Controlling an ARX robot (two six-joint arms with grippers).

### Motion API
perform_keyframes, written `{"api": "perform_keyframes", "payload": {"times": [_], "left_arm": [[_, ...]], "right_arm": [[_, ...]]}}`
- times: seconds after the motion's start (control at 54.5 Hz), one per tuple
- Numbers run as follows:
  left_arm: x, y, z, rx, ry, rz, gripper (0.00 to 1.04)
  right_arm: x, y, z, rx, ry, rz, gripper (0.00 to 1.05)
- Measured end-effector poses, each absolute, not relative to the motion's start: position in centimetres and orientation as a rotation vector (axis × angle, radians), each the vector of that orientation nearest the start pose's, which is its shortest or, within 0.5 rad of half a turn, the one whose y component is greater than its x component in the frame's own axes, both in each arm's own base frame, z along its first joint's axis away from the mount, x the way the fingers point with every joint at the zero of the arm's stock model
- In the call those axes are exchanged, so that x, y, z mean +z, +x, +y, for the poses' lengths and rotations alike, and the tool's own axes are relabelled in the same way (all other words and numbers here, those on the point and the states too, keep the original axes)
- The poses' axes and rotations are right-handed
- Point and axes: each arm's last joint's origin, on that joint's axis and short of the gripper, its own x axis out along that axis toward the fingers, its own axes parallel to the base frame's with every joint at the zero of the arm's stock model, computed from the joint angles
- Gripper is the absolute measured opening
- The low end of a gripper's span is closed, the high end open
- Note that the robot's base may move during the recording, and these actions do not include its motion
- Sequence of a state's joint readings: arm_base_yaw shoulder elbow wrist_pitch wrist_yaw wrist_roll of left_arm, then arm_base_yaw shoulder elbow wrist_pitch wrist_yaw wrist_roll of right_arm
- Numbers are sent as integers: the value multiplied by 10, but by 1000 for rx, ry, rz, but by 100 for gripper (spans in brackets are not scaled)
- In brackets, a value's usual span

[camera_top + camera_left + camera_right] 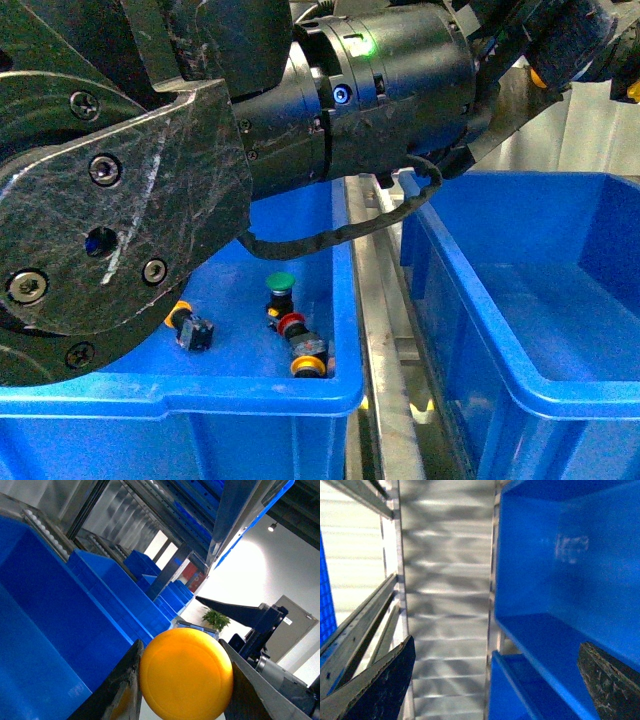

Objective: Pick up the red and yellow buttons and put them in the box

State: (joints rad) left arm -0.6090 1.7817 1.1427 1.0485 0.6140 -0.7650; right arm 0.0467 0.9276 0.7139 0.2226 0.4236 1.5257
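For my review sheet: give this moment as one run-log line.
left pincer: shut on yellow button | right pincer: open, holding nothing | left bin: red button, green button inside

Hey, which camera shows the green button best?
Front view: the green button sits unobstructed in the left bin. Neither wrist view shows it: the left one sees a yellow button in the left gripper, the right one bins and racking.

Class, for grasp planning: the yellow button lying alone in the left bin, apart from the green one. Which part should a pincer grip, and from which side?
The yellow button lies on its side on the bin floor, with bare floor beside it. Probably best to come straight down from above and close across its stubby black body; the rounded cap would likely slip.
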Motion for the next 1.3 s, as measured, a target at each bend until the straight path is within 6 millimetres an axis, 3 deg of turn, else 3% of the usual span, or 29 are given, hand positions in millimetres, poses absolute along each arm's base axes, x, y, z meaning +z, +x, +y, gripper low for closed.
{"api": "perform_keyframes", "payload": {"times": [0.275,0.569,0.972,1.302], "left_arm": [[300,311,-239,-1313,-645,44,34],[300,311,-239,-1314,-642,44,34],[298,308,-244,-1327,-626,69,34],[295,310,-245,-1317,-613,90,34]], "right_arm": [[334,212,35,-83,1559,-251,98],[330,219,39,-89,1551,-222,98],[323,226,62,-53,1546,-154,98],[324,226,64,-50,1542,-161,98]]}}
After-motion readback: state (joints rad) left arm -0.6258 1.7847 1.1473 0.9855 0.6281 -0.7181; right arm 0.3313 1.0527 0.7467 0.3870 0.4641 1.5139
